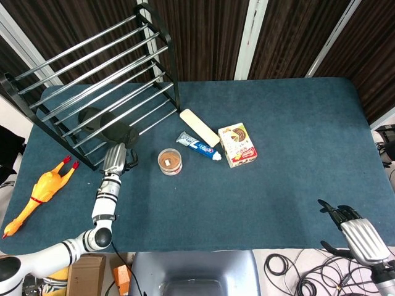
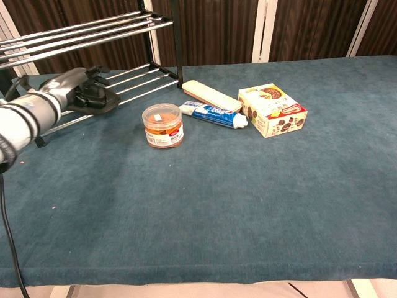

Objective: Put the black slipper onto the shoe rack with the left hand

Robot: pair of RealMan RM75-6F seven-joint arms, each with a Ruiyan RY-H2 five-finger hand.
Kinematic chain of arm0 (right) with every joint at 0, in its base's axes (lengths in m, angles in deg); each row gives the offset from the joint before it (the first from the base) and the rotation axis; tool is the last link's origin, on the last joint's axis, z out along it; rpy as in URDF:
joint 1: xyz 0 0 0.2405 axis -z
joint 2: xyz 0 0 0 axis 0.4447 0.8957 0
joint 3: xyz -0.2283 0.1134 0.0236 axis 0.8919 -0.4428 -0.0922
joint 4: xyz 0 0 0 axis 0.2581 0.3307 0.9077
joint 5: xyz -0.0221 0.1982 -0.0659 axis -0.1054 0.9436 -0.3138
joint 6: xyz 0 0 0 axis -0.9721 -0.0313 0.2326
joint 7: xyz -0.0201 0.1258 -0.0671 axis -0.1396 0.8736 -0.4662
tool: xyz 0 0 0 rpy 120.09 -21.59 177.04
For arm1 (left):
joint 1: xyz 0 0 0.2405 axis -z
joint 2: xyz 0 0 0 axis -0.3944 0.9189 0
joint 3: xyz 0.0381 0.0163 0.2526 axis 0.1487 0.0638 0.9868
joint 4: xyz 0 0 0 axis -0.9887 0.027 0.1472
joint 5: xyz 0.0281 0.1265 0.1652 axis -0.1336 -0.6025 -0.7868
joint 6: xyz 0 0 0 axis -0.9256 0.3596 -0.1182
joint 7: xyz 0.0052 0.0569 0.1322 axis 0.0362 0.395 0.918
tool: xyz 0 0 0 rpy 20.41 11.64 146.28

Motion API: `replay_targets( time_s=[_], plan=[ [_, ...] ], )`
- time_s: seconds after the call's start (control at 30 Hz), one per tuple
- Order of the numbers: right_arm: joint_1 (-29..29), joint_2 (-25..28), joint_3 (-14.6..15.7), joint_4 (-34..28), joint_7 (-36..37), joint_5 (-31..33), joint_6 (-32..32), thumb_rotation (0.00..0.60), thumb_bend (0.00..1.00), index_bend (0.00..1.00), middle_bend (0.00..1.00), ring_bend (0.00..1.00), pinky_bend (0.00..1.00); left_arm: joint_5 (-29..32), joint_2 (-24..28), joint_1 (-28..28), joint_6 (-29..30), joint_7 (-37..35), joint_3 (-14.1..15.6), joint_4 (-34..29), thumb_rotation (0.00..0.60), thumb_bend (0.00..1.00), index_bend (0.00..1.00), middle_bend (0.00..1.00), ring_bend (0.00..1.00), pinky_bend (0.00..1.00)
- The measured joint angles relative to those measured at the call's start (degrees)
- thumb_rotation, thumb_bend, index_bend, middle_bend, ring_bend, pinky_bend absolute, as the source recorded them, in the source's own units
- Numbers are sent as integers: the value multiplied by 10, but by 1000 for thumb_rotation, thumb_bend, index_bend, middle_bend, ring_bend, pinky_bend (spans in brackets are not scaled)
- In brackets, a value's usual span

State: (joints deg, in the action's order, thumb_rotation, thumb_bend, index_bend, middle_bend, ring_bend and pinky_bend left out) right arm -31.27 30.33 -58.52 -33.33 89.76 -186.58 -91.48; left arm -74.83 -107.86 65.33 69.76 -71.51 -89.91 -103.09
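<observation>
Slipper (image 1: 110,128) lies on rack (image 1: 92,68); left hand (image 1: 115,159), fingers apparently loosened, should be drawn back level, without snagging it.

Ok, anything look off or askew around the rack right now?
Slightly: the black slipper lies on the shoe rack's lowest rails with its near end jutting past the front edge, by the left hand. Nothing looks spilled or damaged.

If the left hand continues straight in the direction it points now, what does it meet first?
Most likely the black slipper, lying on the lower bars of the shoe rack directly ahead of the left hand. The fingers seem already at its near end, though contact is unclear.
</observation>
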Motion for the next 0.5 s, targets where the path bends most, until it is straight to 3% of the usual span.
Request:
replay_targets(
  time_s=[0.1, 0.2, 0.37, 0.5],
  plan=[
    [2, -1, -2, 2, 2, 2, -5, 600, 158, 0, 263, 277, 211, -26, 48, -32, 12, -2, 27, -79, 507, 511, 0, 138, 169, 338],
    [2, -3, -3, 2, -3, 7, -1, 600, 158, 0, 263, 277, 211, -68, 124, -76, 24, -7, 72, -172, 535, 411, 0, 99, 120, 300],
    [0, -9, -3, -3, -25, 10, 10, 600, 158, 0, 263, 277, 211, -185, 282, -168, 69, -60, 159, -270, 578, 389, 0, 78, 82, 176],
    [-1, -15, -4, -7, -45, 13, 18, 600, 157, 0, 263, 277, 211, -306, 336, -244, 169, -112, 207, -274, 577, 393, 0, 80, 73, 126]
  ],
)
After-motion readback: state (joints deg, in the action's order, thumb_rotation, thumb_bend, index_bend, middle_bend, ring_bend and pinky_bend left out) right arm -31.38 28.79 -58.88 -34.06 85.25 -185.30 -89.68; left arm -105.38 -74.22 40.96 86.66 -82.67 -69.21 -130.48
